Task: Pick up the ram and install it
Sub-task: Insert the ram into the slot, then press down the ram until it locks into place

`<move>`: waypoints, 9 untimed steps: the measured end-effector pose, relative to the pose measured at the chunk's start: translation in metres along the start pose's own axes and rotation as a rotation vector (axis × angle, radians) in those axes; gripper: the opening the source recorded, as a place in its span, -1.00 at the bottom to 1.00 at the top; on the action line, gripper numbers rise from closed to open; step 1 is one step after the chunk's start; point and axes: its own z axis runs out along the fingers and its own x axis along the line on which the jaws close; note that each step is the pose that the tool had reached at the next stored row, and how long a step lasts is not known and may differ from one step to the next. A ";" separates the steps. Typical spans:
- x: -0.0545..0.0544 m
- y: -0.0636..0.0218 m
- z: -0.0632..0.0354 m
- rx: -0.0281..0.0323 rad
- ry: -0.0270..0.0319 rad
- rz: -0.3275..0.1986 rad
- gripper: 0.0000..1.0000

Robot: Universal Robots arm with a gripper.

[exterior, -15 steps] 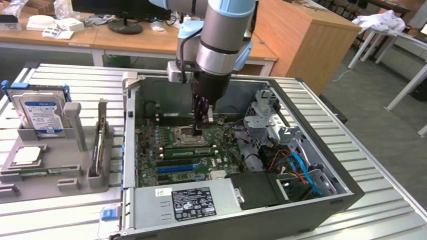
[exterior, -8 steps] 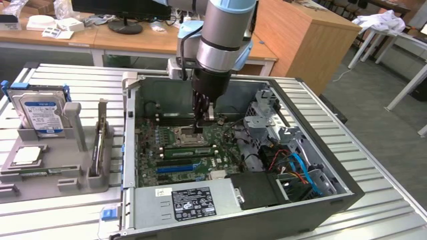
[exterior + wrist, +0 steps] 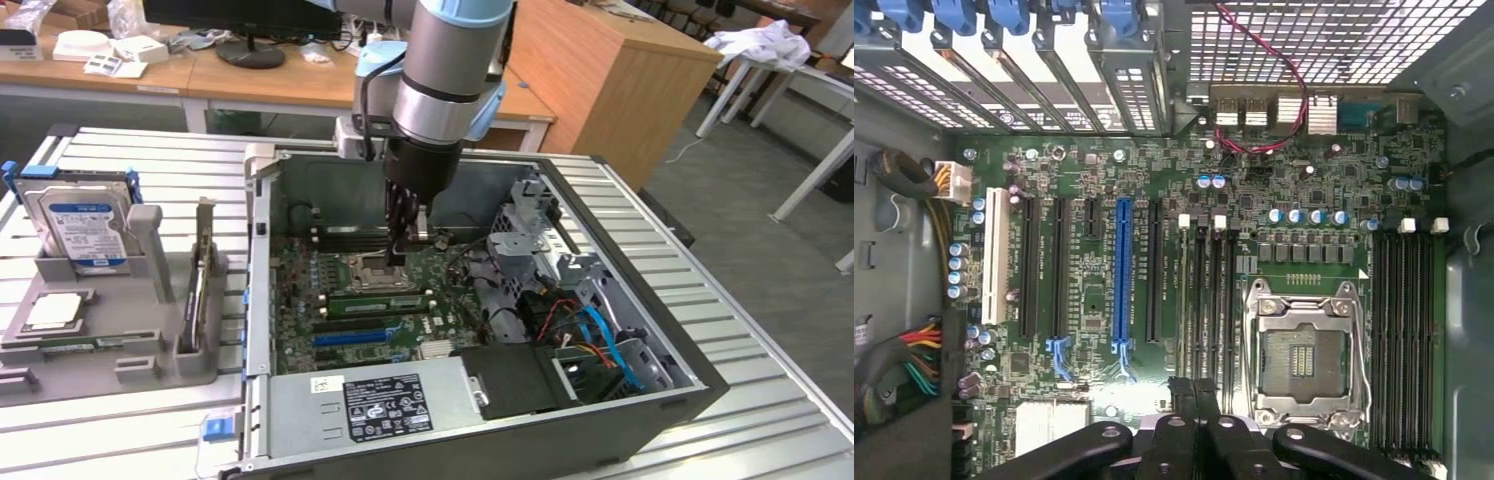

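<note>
The ram (image 3: 380,298) shows as a long green stick lying along a memory slot on the motherboard (image 3: 400,325), just on the near side of the processor socket (image 3: 371,268). My gripper (image 3: 398,258) hangs inside the open computer case (image 3: 267,250), over the socket and slightly above the stick. In the wrist view its dark fingers (image 3: 1182,392) stand pressed together, and I see nothing between them. They line up with the memory slots (image 3: 1206,300) beside the empty socket (image 3: 1302,355). The gripper (image 3: 1194,395) does not visibly touch the board.
To the exterior view's left, a grey rack (image 3: 134,330) holds a blue-labelled hard drive (image 3: 80,225) and a square silver processor chip (image 3: 54,312). Cables (image 3: 594,335), a drive cage (image 3: 534,230) and the power supply (image 3: 380,405) crowd the case. Desks stand behind.
</note>
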 end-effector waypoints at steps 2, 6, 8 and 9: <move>0.000 0.0000 0.0000 0.0000 -0.0019 0.000 -0.79; 0.000 0.0000 0.0000 0.0001 -0.0058 0.000 -0.79; 0.000 0.0000 0.0000 0.0000 -0.0076 0.000 -0.79; 0.000 0.0000 0.0000 0.0000 -0.0086 0.000 -0.79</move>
